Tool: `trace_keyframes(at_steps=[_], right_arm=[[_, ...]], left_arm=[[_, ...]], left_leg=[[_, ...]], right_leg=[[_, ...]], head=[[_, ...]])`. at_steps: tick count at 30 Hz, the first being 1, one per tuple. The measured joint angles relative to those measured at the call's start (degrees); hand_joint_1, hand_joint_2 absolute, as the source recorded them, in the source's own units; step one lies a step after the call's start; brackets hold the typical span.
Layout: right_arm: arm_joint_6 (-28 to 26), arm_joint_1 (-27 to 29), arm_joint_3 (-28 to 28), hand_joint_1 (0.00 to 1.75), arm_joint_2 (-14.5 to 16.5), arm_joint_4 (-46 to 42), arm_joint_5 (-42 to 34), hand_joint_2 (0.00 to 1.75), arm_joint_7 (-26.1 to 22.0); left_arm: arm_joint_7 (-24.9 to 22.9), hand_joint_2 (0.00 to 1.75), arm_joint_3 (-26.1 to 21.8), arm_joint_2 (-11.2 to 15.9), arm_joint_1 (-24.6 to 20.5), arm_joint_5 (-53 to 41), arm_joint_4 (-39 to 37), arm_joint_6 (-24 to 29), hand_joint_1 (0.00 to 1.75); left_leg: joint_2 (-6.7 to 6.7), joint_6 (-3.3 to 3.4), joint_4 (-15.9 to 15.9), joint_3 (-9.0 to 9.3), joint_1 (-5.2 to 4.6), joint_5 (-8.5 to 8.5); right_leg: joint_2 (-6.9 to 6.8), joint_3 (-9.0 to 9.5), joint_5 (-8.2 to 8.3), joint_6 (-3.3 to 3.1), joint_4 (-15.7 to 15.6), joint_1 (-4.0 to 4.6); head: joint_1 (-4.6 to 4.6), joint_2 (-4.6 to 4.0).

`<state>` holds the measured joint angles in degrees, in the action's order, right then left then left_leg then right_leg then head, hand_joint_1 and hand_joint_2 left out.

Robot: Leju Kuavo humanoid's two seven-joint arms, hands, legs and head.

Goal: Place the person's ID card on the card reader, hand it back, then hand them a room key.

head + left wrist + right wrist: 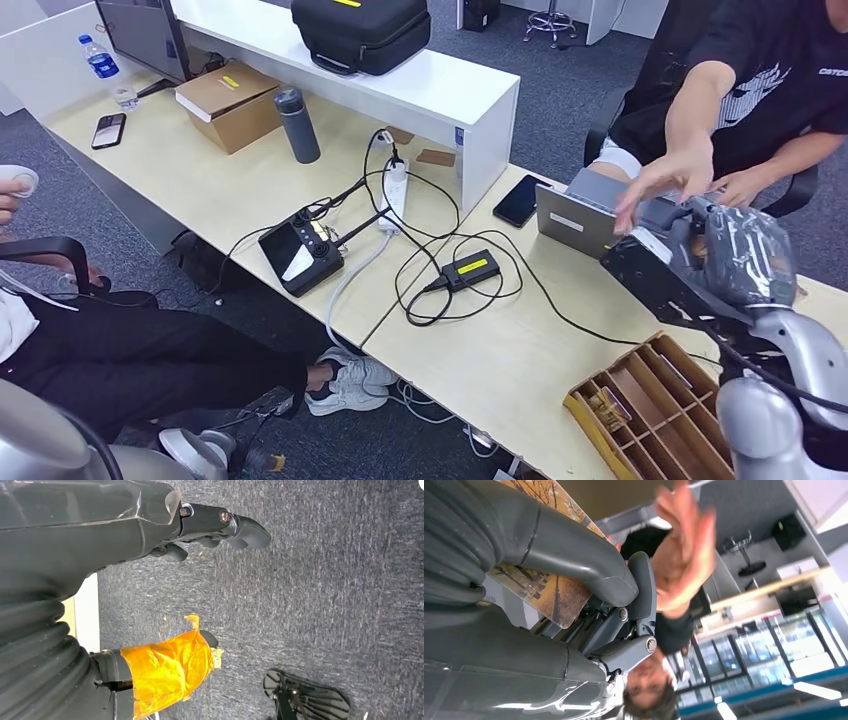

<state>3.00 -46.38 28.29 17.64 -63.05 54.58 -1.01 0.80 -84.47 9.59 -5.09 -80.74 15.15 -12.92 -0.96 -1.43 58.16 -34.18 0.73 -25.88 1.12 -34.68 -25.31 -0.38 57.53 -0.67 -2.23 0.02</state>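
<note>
My right hand (700,250) is raised over the desk's right end, toward a seated person. It pinches a card (544,592) printed with an autumn tree picture between the thick thumb (574,555) and the fingers. The person's open hand (665,180) reaches over my hand, blurred in the right wrist view (684,555); whether it touches the card I cannot tell. A grey card reader (575,215) sits on the desk just left of my hand. My left hand (200,585) hangs over dark carpet, fingers apart, holding nothing, its thumb wrapped in orange tape (170,672).
A wooden compartment tray (650,410) lies at the desk's near right edge. A black phone (518,200), a black adapter with a yellow label (470,268), tangled cables, a power strip (393,195) and a handheld controller (300,255) lie to the left. Another person sits at the far left.
</note>
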Motion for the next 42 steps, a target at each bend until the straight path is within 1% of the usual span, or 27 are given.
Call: trace_keyframes(at_steps=[3, 6, 15, 19, 24, 26, 28, 31, 34, 37, 42], right_arm=[[-0.88, -1.69, 1.13, 1.75, 1.32, 4.1, -1.48, 1.75, 0.77], [-1.64, -2.41, 1.57, 1.75, 2.07, 6.25, -2.36, 1.75, 1.84], [-4.51, -2.55, 1.74, 1.75, 2.77, 8.28, -2.93, 1.75, 3.48], [-5.16, -2.39, 1.76, 0.01, 2.88, 8.23, -2.69, 1.75, 3.59], [-6.29, -1.61, 1.79, 0.0, 3.11, 7.32, -1.96, 1.75, 3.51], [-6.37, -1.18, 1.79, 0.0, 3.12, 6.76, -2.31, 1.75, 2.79], [-5.85, -0.34, 1.61, 0.0, 3.12, 5.58, -3.93, 1.75, 0.77], [-3.64, 1.89, 0.75, 0.0, 2.94, 2.59, -8.02, 1.75, -3.51], [-2.36, 4.93, 0.31, 0.0, 1.85, -1.51, -9.73, 1.75, -6.32], [-2.89, 8.81, 0.37, 0.0, -0.37, -5.9, -7.52, 1.75, -6.77], [-7.06, 15.62, 1.45, 0.0, -3.89, -10.45, 1.93, 1.75, -3.55]], left_arm=[[-0.03, 1.75, 0.42, -0.01, -0.1, 0.0, -0.13, 0.1, 0.0], [-0.03, 1.75, 0.81, -0.01, -0.12, 0.0, -0.17, 0.27, 0.0], [-0.19, 1.75, 0.95, -0.01, -0.11, 0.18, -0.37, 0.33, 0.0], [-0.19, 1.75, 0.95, -0.02, -0.1, 0.24, -0.39, 0.35, 0.0], [-0.19, 1.75, 0.95, -0.11, -0.09, 0.37, -0.4, 0.46, 0.0], [-0.18, 1.75, 0.95, -0.14, -0.09, 0.47, -0.42, 0.46, 0.0], [-0.17, 1.75, 0.95, -0.16, -0.08, 0.67, -0.42, 0.48, 0.0], [-0.17, 1.75, 0.95, -0.17, -0.02, 1.15, -0.42, 0.53, 0.0], [-0.23, 1.75, 0.95, -0.2, 0.11, 2.01, -0.42, 0.74, 0.0], [-0.49, 1.75, 0.95, -0.36, 0.49, 3.25, -0.42, 1.19, 0.0], [-0.75, 1.75, 0.88, -0.88, 1.12, 4.92, -0.42, 2.03, 0.0]], left_leg=[[-0.01, 0.0, 0.0, -0.01, 0.0, 0.0], [-0.01, 0.01, 0.01, -0.03, -0.01, -0.02], [0.01, 0.02, 0.01, -0.03, -0.01, -0.03], [0.01, 0.02, 0.01, -0.03, -0.01, -0.03], [0.01, 0.01, 0.01, -0.04, -0.01, -0.04], [0.01, 0.01, 0.01, -0.04, -0.01, -0.04], [0.01, 0.0, 0.01, -0.04, -0.01, -0.05], [0.01, 0.0, 0.01, -0.04, -0.01, -0.05], [0.0, 0.02, 0.01, -0.04, -0.01, -0.07], [0.0, 0.01, 0.01, -0.04, -0.01, -0.1], [0.0, -0.02, 0.01, -0.05, -0.03, -0.15]], right_leg=[[-0.01, 0.0, 0.0, 0.0, 0.0, 0.0], [-0.01, -0.01, -0.01, 0.0, -0.02, -0.01], [-0.02, -0.04, -0.01, 0.0, -0.03, -0.01], [-0.02, -0.04, -0.01, 0.0, -0.02, -0.01], [-0.02, -0.05, -0.02, 0.0, -0.02, -0.01], [-0.01, -0.05, -0.02, -0.01, -0.02, -0.01], [-0.01, -0.06, -0.02, -0.01, -0.03, -0.01], [-0.02, -0.07, -0.03, 0.0, -0.03, -0.01], [-0.03, -0.06, -0.04, 0.0, -0.04, -0.01], [-0.04, -0.05, -0.04, 0.01, -0.05, -0.01], [-0.03, -0.06, -0.07, 0.03, -0.05, -0.02]], head=[[0.0, 0.0], [0.0, 0.0], [0.0, 0.0], [-0.01, 0.0], [-0.01, 0.0], [-0.01, 0.0], [0.0, 0.0], [-0.01, 0.0], [-0.01, 0.0], [0.0, 0.0], [-0.01, 0.0]])
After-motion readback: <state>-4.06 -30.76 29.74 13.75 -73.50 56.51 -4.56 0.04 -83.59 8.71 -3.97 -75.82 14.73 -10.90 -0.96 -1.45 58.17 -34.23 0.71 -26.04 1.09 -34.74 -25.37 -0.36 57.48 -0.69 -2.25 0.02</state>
